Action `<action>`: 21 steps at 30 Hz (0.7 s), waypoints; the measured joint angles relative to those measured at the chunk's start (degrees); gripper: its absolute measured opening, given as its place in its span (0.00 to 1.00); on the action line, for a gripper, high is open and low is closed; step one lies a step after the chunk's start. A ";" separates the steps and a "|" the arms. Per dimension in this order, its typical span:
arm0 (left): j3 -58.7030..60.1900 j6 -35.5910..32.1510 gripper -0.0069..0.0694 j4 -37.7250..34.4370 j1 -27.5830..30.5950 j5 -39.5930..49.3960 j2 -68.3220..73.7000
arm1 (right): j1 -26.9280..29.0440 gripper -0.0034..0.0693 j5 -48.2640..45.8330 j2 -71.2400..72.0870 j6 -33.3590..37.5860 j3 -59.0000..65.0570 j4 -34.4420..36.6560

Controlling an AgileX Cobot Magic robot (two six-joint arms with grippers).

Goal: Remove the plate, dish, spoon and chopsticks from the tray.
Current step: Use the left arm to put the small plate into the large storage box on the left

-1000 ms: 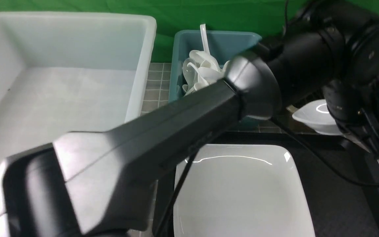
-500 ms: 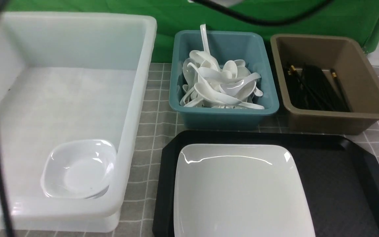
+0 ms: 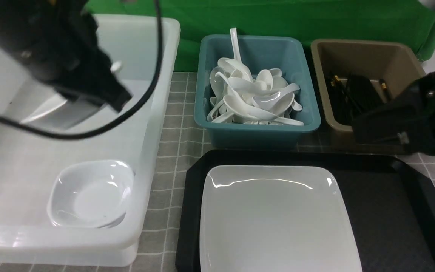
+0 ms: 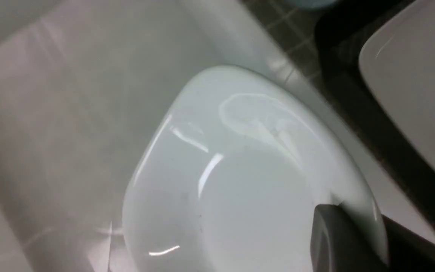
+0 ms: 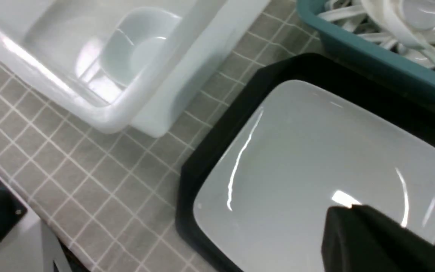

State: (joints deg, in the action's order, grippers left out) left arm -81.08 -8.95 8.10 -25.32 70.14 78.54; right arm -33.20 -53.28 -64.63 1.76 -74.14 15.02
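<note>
The large white plate [image 3: 278, 215] [image 5: 308, 170] lies on the left part of the black tray [image 3: 383, 211] [image 5: 210, 158]; nothing else shows on the tray. My left gripper [image 3: 100, 102] [image 4: 357, 234] hangs over the white tub, shut on the rim of a small white dish [image 3: 62, 109] [image 4: 240, 181], which is tilted. A second dish [image 3: 91, 194] [image 5: 138, 49] rests in the tub's near corner. My right gripper [image 3: 357, 130] [image 5: 349, 211] is shut and empty, above the tray's far right side in front of the brown bin. No single spoon or pair of chopsticks stands apart.
The white tub [image 3: 153, 124] [image 5: 145, 94] stands left of the tray. A teal bin [image 3: 259, 130] behind the tray holds several white spoons [image 3: 255, 98]. A brown bin [image 3: 368, 53] to its right holds black chopsticks [image 3: 353, 94]. A green backdrop closes the far side.
My left arm, stretched across to the right with the dish a second ago, has swung over the white tub, still holding it. My right gripper has come into view at the right.
</note>
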 joint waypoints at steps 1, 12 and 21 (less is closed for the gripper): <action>2.34 0.00 0.12 0.00 1.43 -0.62 -0.51 | 0.00 0.08 0.23 -0.60 0.28 -0.15 0.84; 22.09 -11.27 0.12 -2.87 6.37 -20.47 -0.65 | -2.71 0.09 1.40 -11.67 10.28 -6.99 15.52; 25.22 -14.53 0.15 -7.47 6.32 -23.75 0.06 | -4.69 0.09 -2.40 -17.08 10.51 -17.95 15.90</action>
State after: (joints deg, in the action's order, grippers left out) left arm -55.86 -23.48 0.63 -19.01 46.39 78.60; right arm -37.89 -55.68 -81.71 12.27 -92.09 30.92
